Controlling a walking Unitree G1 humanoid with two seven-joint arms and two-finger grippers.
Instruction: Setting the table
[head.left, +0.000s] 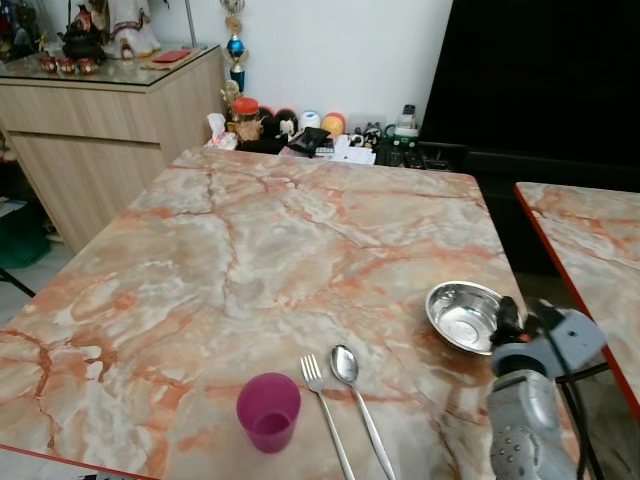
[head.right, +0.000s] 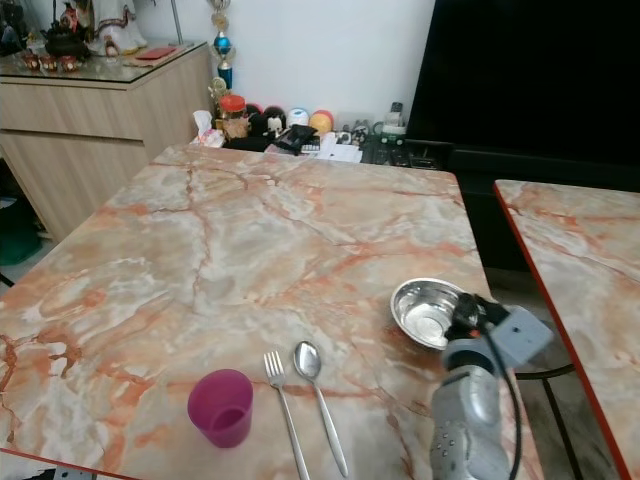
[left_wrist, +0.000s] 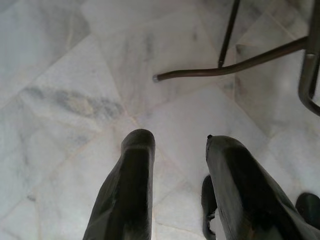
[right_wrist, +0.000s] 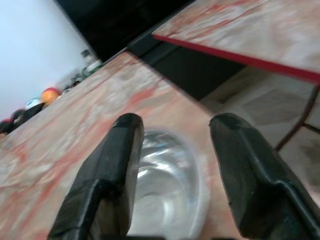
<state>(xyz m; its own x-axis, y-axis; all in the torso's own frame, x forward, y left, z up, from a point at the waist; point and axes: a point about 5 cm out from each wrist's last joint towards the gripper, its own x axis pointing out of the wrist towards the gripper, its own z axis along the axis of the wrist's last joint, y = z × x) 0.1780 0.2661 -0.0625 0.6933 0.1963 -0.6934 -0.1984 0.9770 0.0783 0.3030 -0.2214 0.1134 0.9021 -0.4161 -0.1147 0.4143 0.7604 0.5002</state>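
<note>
The right arm is silver-grey, with a rounded forearm that has small dark holes like screws on its shell. At the wrist sits a light grey block, and a black cable runs down beside it. The right gripper has two long black fingers with smooth rounded tips. The left gripper has the same thick black fingers, slightly glossy.
</note>
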